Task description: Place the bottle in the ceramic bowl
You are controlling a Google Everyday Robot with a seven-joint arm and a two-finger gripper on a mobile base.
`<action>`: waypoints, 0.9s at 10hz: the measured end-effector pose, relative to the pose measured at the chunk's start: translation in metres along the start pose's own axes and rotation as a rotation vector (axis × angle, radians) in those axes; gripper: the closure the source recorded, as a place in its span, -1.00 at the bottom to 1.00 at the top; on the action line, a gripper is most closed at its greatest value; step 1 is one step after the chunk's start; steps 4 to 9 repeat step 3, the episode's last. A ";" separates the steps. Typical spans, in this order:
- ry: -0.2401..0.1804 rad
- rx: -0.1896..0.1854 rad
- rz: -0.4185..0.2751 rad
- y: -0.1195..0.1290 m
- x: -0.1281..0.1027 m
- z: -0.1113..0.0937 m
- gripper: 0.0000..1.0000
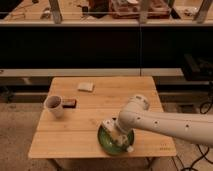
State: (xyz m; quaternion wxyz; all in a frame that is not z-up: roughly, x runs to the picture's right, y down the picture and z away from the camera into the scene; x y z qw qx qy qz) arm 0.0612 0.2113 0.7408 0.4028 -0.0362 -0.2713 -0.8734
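Observation:
The green ceramic bowl [103,140] sits near the front edge of the wooden table [70,142], right of centre. My gripper [114,131] is at the end of the white arm [165,124], which reaches in from the right, and it hangs low over the bowl's middle. The pale bottle [126,145] lies slanted under the gripper inside the bowl. Its white cap end is at the bowl's front right rim. The gripper and arm hide much of the bowl's inside.
A white mug [53,105] stands at the table's left, with a small dark block [70,103] beside it. A flat pale block [85,86] lies near the back edge. A dark shelf unit runs behind the table.

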 end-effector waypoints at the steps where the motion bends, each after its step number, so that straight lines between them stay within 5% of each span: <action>1: -0.004 -0.003 -0.004 0.000 -0.001 0.006 -0.54; 9: -0.009 -0.004 -0.004 -0.001 -0.003 0.007 -0.54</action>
